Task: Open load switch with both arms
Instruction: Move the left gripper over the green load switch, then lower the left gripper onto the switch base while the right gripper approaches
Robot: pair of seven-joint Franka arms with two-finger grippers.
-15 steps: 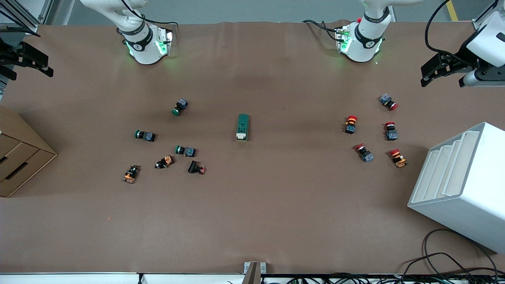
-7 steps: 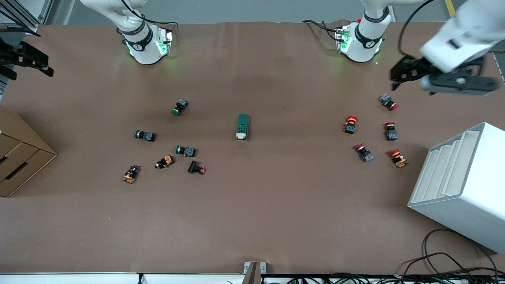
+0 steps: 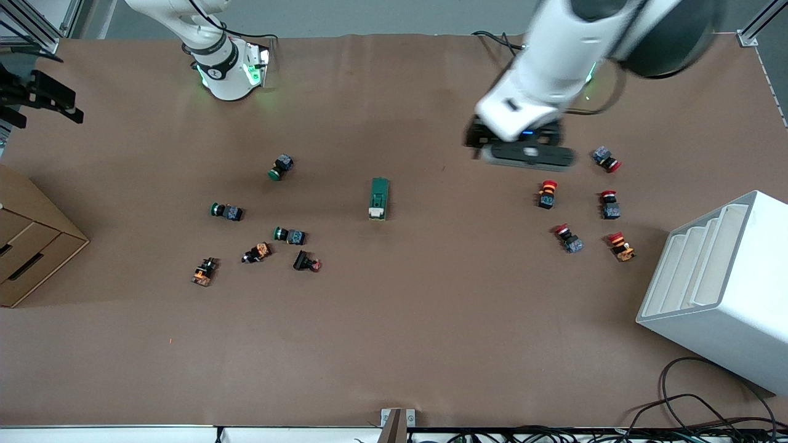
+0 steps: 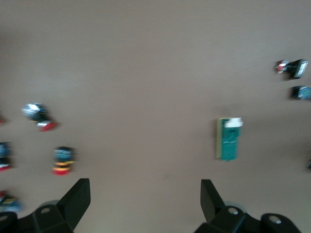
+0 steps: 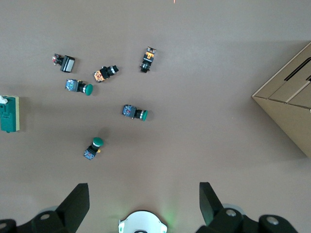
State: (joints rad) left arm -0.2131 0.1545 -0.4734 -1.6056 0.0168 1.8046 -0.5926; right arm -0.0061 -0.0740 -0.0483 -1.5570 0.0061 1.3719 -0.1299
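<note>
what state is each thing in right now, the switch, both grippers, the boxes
load switch: flat on the table, untouched, white lever end toward the front camera
left gripper: open, over bare table
right gripper: open, waiting at the table's edge
cardboard box: closed
white rack: slots look empty

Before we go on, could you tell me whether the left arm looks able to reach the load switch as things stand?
Probably yes. The left gripper, open, hangs over bare table beside the red buttons, and nothing stands between it and the load switch.

Scattered push buttons, cardboard box, white rack.
</note>
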